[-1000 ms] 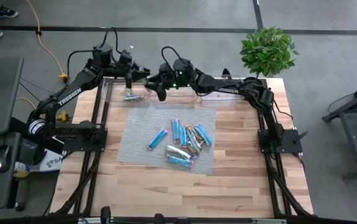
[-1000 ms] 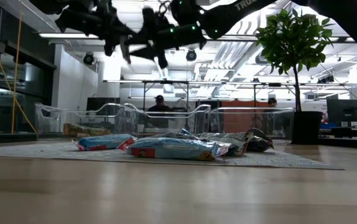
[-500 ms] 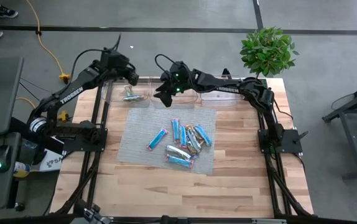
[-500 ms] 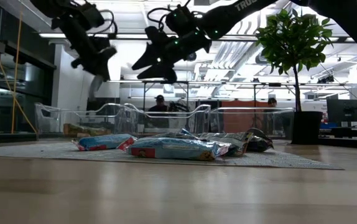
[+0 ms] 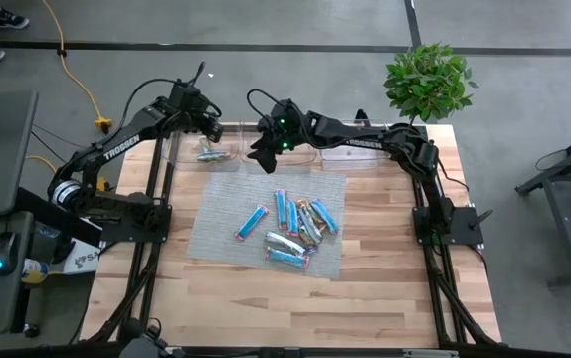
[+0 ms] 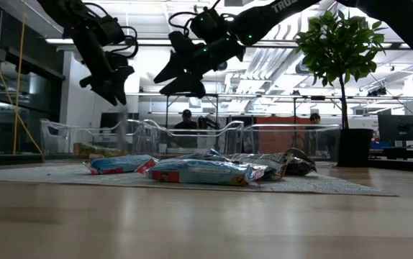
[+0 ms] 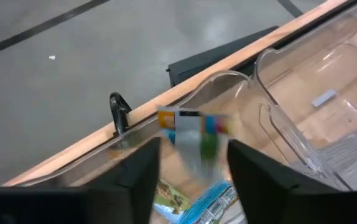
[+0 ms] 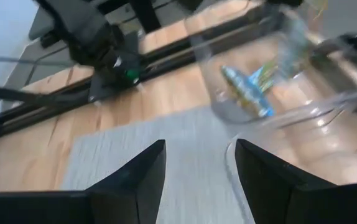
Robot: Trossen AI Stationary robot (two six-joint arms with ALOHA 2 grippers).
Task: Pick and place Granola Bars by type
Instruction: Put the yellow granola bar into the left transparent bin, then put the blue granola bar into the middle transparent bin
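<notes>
Granola Bars (image 5: 290,229) are lying heaped on the grey mat (image 5: 216,234) mid-bench; left claw (image 5: 212,127), spread and empty, is hovering over the clear bin (image 5: 181,151) holding two bars; right claw (image 5: 259,154), spread and empty, is hanging above the mat's far edge.

about eleven granola bars (image 5: 287,224), three clear bins (image 5: 350,155)

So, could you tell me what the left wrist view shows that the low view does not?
Only the left wrist view shows a blurred bar in the air between the left gripper fingers, above bars lying in the clear bin. Only the low view shows the pile of bars on the mat, the plant and the right gripper. Both show the left gripper and clear bins.
</notes>
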